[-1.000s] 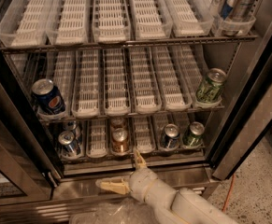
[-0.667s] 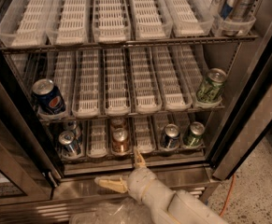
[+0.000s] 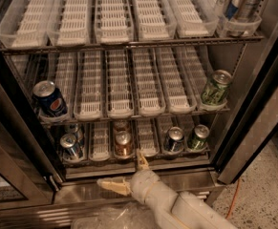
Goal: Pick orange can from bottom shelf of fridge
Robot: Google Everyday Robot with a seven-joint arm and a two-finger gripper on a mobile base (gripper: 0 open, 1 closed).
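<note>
The orange can (image 3: 123,144) stands upright at the front of a middle lane of the bottom shelf (image 3: 147,138) in the fridge (image 3: 251,109), with a second copper-coloured can right behind it. My gripper (image 3: 127,173) is just below and in front of that lane, over the steel base. It is open and empty. One finger (image 3: 141,160) points up towards the shelf edge just right of the orange can, the other (image 3: 112,185) points left. It does not touch the can.
The bottom shelf also holds a silver-blue can (image 3: 70,146) at the left, and a dark can (image 3: 174,140) and a green can (image 3: 198,137) at the right. The middle shelf holds a Pepsi can (image 3: 50,99) and a green can (image 3: 215,87). Bottles (image 3: 239,4) stand top right. A crumpled plastic sheet (image 3: 112,217) lies below.
My gripper has hardly shifted, and the arm behind it has drifted slightly left. The cans have not moved.
</note>
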